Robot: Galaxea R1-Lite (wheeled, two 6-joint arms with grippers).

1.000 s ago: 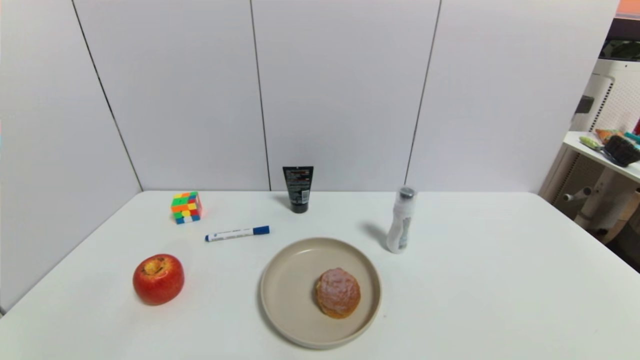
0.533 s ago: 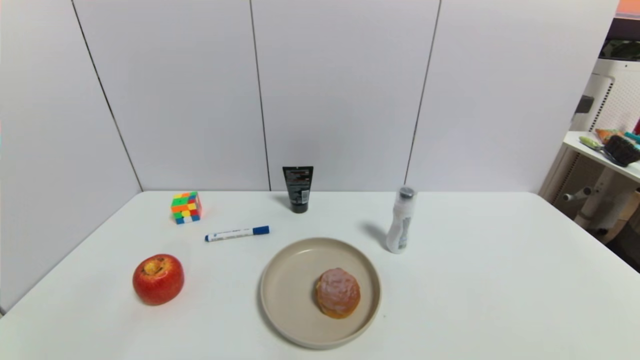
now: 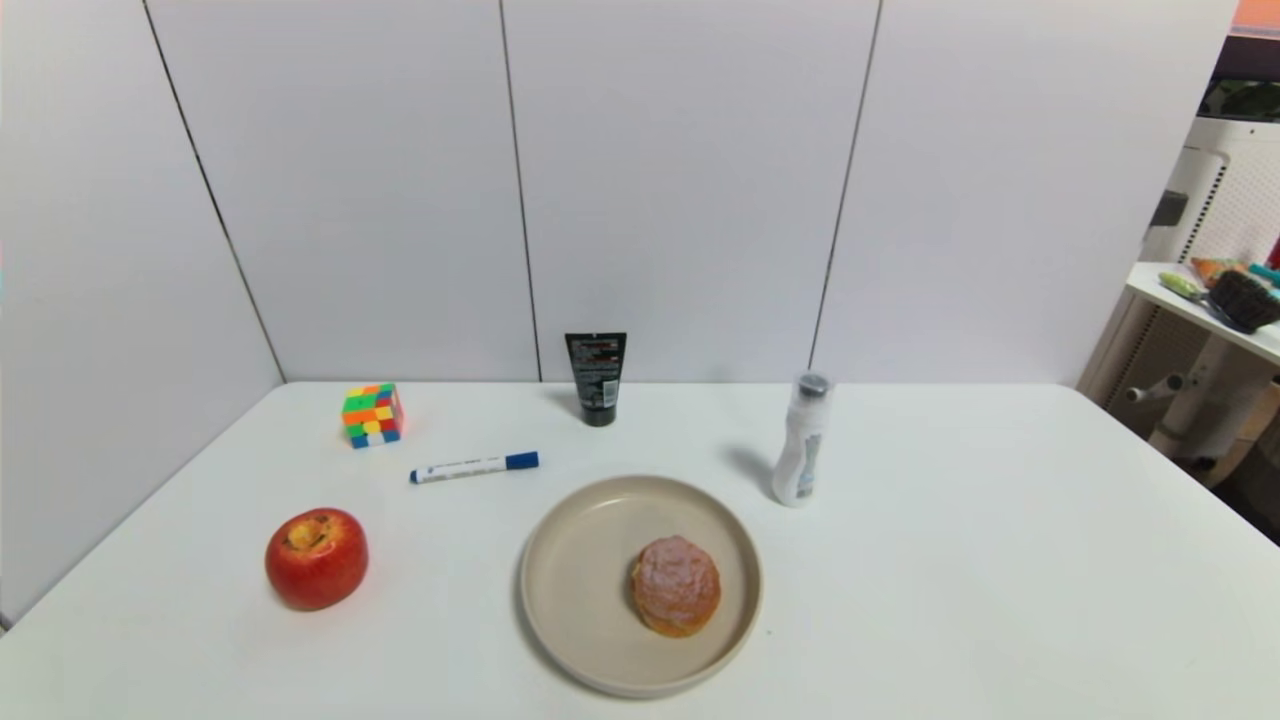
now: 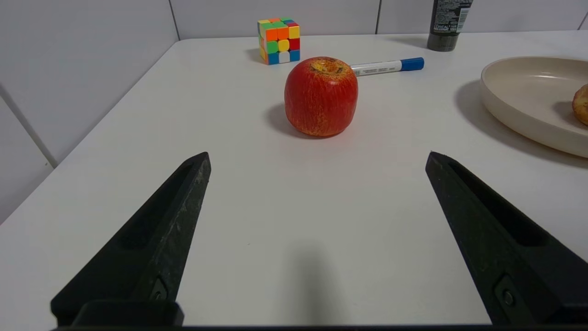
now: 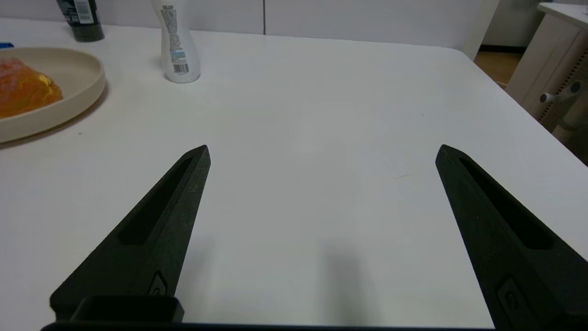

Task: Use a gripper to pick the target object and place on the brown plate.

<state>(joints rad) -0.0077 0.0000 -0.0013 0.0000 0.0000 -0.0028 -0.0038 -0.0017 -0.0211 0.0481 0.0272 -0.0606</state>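
Note:
The golden-brown bun with a pinkish sugared top (image 3: 676,585) lies inside the beige-tan plate (image 3: 570,560), right of its middle. The plate's rim shows in the left wrist view (image 4: 510,105) with the bun's edge (image 4: 581,104), and in the right wrist view (image 5: 87,87) with the bun (image 5: 23,92). Neither gripper shows in the head view. My left gripper (image 4: 317,156) is open and empty over bare table in front of the red apple. My right gripper (image 5: 323,149) is open and empty over bare table right of the plate.
A red apple (image 3: 316,558) sits left of the plate. Behind it lie a blue-capped marker (image 3: 474,467) and a colour cube (image 3: 372,414). A black tube (image 3: 597,378) stands at the back wall. A white bottle (image 3: 801,453) stands behind the plate's right side.

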